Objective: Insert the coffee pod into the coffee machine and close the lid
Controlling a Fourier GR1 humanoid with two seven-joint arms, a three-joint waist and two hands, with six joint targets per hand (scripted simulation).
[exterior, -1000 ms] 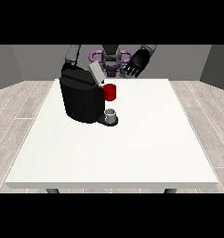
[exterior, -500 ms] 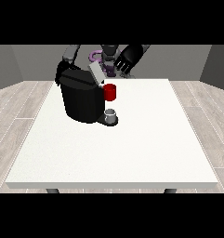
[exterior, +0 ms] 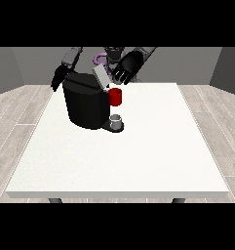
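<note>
A black coffee machine (exterior: 86, 105) stands on the white table (exterior: 138, 146) at the far left. Its grey lid (exterior: 101, 77) is tilted up at the top right. A red part (exterior: 115, 96) juts from its front, and a small grey cup (exterior: 116, 120) sits on its base below. The hand at the view's right (exterior: 127, 68) hovers just behind and right of the raised lid, fingers spread downward. The hand at the view's left (exterior: 59, 77) hangs behind the machine's upper left corner. No separate coffee pod shows.
The robot's torso with a purple ring (exterior: 100, 59) stands behind the table's far edge. The table's front and right side stretch wide around the machine. Grey wood floor surrounds the table.
The hand at the view's right has come down and leftward toward the raised lid. The hand at the view's left has lowered slightly beside the machine.
</note>
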